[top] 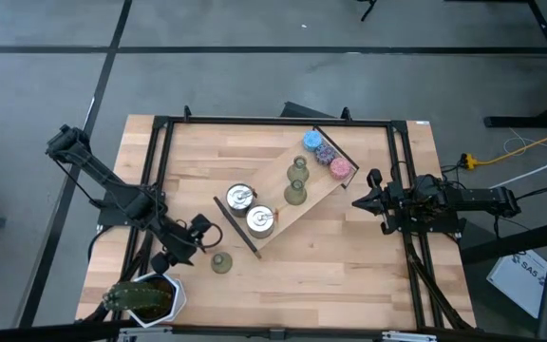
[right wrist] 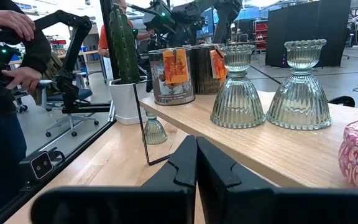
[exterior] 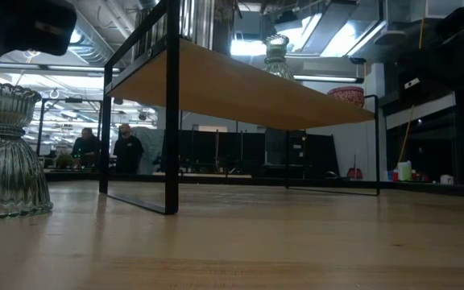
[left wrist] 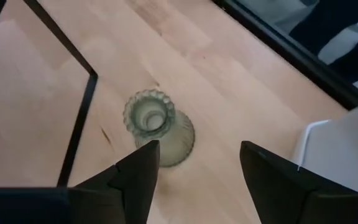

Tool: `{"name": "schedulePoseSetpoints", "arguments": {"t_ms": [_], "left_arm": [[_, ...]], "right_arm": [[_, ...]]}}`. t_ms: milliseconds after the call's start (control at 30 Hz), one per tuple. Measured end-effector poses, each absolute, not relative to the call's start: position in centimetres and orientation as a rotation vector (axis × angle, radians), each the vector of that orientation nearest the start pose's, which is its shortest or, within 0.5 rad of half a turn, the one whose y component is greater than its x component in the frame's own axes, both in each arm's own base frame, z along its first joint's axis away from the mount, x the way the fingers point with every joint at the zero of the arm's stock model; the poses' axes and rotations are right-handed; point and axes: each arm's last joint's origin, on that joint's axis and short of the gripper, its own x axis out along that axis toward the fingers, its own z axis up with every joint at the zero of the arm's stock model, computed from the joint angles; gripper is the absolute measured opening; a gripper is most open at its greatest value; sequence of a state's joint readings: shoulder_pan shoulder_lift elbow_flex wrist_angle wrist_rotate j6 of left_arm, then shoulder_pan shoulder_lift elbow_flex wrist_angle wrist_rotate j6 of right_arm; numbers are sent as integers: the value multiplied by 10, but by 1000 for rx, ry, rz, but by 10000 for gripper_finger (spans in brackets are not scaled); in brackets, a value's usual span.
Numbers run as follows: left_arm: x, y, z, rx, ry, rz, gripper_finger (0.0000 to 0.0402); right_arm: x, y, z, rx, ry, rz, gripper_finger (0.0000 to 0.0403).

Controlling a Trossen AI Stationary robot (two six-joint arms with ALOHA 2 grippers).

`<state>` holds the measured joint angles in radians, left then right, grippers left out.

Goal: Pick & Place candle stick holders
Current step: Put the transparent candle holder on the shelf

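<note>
Ribbed green glass candle stick holder (left wrist: 159, 127) stands free beneath the released left claw (left wrist: 197, 165); right claw (right wrist: 196, 163) clenched.

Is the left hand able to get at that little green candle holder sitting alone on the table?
Probably yes: the left hand is open just above the candle stick holder, with nothing between them.

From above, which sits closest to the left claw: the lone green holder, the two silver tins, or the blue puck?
From the left gripper, open:
1. Lone candle stick holder, on the table beside it.
2. Silver tins, on the shelf's near end.
3. Blue puck, at the shelf's far end.
</note>
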<state>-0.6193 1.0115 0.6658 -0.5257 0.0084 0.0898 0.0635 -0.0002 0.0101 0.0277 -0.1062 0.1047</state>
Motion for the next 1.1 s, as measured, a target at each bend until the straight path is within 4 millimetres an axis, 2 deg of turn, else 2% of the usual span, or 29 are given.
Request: {"name": "schedulePoseSetpoints", "arguments": {"t_ms": [433, 733, 1100], "left_arm": [[162, -114, 227, 358, 770, -572, 276], [167, -115, 222, 390, 778, -514, 278], [181, -119, 215, 321, 771, -471, 278]], "right_arm": [[96, 9, 170, 104, -29, 171, 10], [96, 9, 170, 104, -29, 172, 10], [96, 9, 170, 104, -29, 171, 10]]}}
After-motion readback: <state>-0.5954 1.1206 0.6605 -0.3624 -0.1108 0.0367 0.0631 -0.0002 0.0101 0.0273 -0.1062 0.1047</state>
